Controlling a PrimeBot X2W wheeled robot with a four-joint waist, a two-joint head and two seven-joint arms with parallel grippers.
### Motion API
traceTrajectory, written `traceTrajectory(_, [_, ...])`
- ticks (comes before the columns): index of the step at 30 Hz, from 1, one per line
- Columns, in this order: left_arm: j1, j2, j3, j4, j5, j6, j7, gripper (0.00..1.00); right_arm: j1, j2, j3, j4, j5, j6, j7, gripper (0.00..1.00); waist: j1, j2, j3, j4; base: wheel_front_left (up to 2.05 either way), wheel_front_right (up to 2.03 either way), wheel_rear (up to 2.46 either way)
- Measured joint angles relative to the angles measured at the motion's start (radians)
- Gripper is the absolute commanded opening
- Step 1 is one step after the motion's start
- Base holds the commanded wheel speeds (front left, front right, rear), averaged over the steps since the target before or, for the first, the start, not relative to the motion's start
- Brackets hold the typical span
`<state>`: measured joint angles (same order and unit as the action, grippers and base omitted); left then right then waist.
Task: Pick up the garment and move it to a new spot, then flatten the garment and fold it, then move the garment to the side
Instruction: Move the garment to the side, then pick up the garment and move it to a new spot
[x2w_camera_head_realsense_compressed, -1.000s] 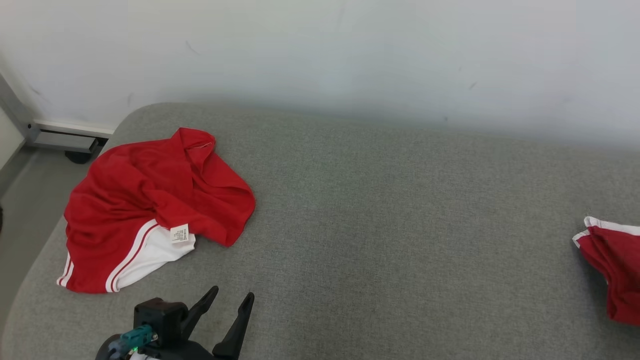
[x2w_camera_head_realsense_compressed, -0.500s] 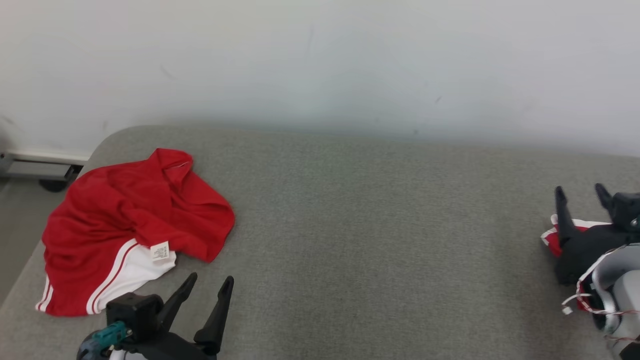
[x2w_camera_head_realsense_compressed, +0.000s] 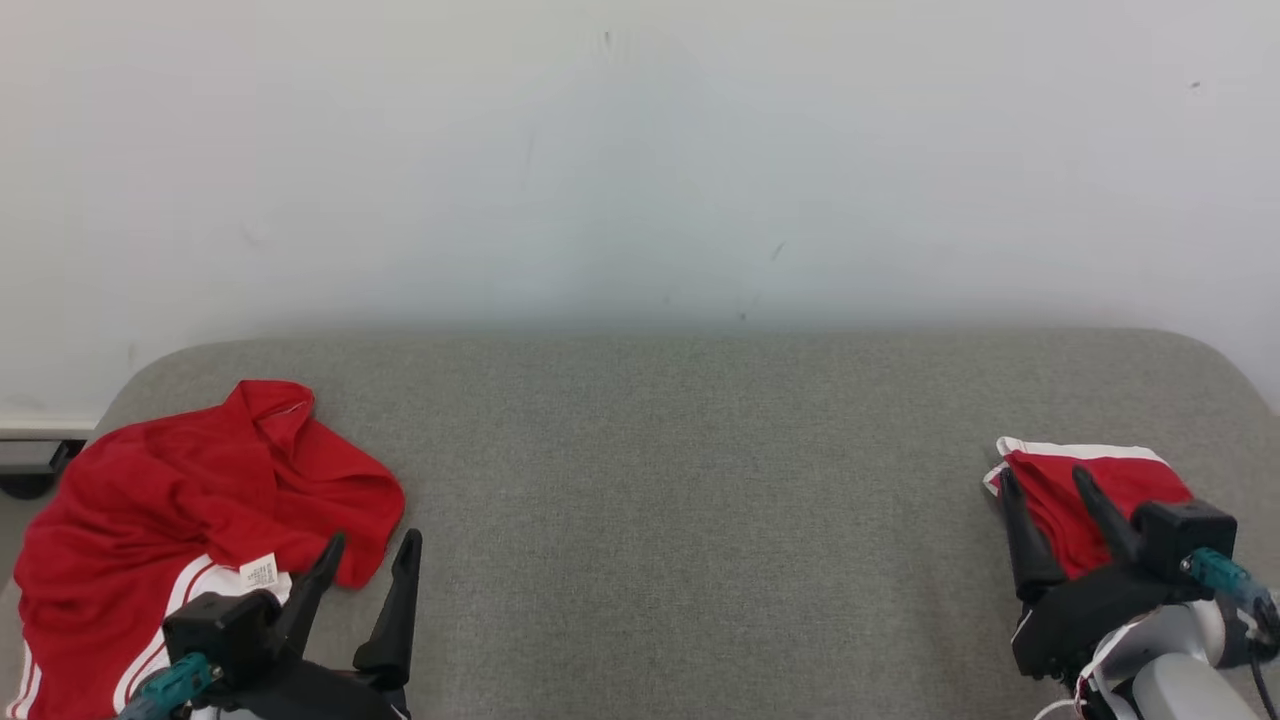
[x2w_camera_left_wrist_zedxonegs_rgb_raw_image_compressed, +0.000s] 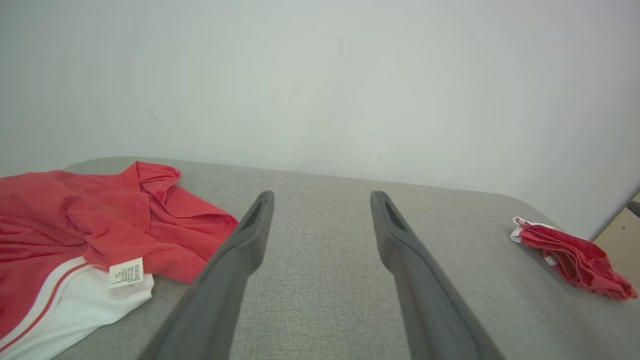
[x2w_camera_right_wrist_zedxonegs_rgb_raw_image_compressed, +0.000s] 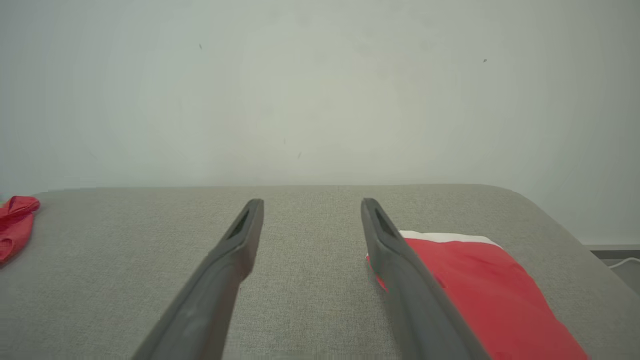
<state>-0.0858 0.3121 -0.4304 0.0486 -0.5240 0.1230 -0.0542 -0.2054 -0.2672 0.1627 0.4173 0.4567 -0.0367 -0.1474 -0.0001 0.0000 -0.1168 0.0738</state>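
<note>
While two end effectors (x2w_camera_head_realsense_compressed: 374, 540) (x2w_camera_head_realsense_compressed: 1042, 474) gape, two red garments (x2w_camera_head_realsense_compressed: 180, 480) (x2w_camera_head_realsense_compressed: 1140, 478), one grey cushion (x2w_camera_head_realsense_compressed: 700, 480)

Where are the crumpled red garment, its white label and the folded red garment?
crumpled red garment (x2w_camera_head_realsense_compressed: 170, 480), head view, its red upper folds
white label (x2w_camera_head_realsense_compressed: 259, 572), head view, middle of the label
folded red garment (x2w_camera_right_wrist_zedxonegs_rgb_raw_image_compressed: 480, 285), right wrist view, its flat red top

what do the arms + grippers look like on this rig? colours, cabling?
Both alike: left gripper and right gripper have black boxy bodies and two long dark tapering fingers, slotted near the tips. There is a teal connector on each. The right forearm is pale grey, with thin white wires.
</note>
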Motion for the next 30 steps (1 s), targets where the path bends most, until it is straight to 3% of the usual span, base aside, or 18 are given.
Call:
traceTrajectory(12, [0.051, -0.036, 0.091, 0.072, 0.006, 0.001, -0.03, 1.0, 0.186, 0.075, -0.046, -0.109, 0.053, -0.05, -0.03, 1.0, 0.0001, 0.0, -0.048, -0.043, 0.0, 0.0, 0.0])
traceTrajectory(22, [0.071, -0.058, 0.103, 0.098, 0.016, 0.001, -0.026, 1.0, 0.222, 0.087, -0.052, -0.167, 0.064, -0.056, -0.036, 1.0, 0.0002, 0.0, -0.047, -0.049, 0.0, 0.0, 0.0])
traceTrajectory(30, [0.05, -0.062, 0.08, 0.109, 0.034, 0.001, -0.008, 1.0, 0.277, 0.077, -0.073, -0.199, 0.073, -0.061, -0.028, 1.0, 0.0002, -0.0001, -0.045, -0.001, 0.0, 0.0, 0.0])
